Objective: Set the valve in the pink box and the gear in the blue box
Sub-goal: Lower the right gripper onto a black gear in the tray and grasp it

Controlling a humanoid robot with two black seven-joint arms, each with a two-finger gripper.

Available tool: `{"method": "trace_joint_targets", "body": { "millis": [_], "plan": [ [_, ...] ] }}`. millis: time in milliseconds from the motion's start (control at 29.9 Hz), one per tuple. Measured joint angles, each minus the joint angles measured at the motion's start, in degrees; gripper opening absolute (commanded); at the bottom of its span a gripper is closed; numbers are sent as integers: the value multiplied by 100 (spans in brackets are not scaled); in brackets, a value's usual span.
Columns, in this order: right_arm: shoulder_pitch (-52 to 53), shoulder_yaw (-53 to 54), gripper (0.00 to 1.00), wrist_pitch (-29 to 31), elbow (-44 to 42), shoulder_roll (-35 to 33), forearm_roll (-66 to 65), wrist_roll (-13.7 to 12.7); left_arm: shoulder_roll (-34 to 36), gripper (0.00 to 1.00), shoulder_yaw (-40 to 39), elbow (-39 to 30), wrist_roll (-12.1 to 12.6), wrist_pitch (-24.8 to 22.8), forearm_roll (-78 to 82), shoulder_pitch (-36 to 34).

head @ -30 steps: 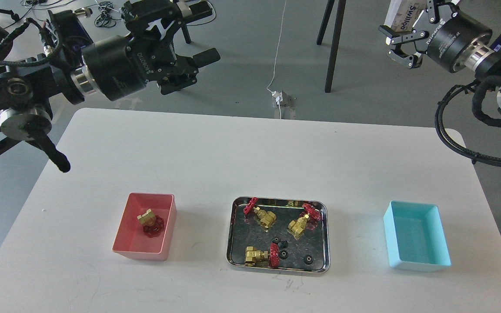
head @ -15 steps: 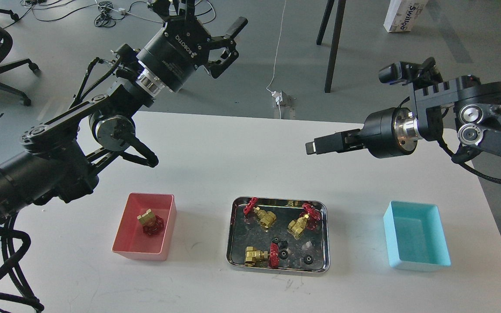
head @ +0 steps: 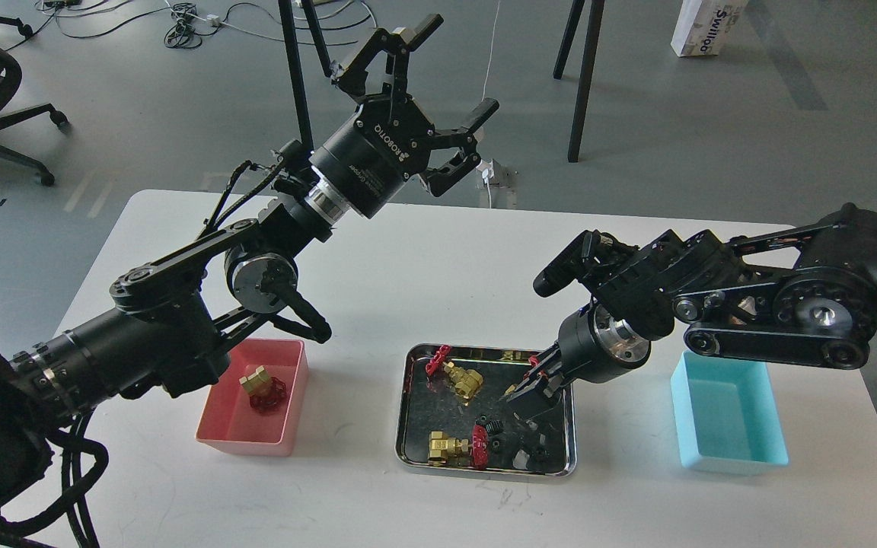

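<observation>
Within the last second your right gripper (head: 524, 407) had swung in from high beyond the table's far right corner and come down above the steel tray (head: 408, 441) at the middle of the near edge. Its fingers pointed down over the tray's right half, hiding the valve that had lain there; whether they were spread or closed on anything, I could not tell. Your left gripper (head: 438, 99) had drawn up beyond the far edge, jaws wide apart and empty. One valve (head: 262, 388) lay in the pink box (head: 214, 426) toward the near left corner. The blue box (head: 728, 457) toward the near right corner held nothing. A gear (head: 494, 427) lay in the tray just beside the right fingers. In my judgement a gear pick was beginning, with no gear yet delivered.
</observation>
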Motion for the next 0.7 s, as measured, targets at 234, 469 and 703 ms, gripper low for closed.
{"method": "trace_joint_targets", "body": {
  "millis": [234,469,703],
  "plan": [
    [10,-491,44,-1,-133,511,-195,2,15,99,-17,1,0,0,0,172],
    [10,-742,45,-1,-257,759,-208,-7,15,99,-25,1,0,0,0,189],
    [-26,-890,45,-1,-340,880,-220,-18,-5,99,-25,1,0,0,0,199]
  ]
}}
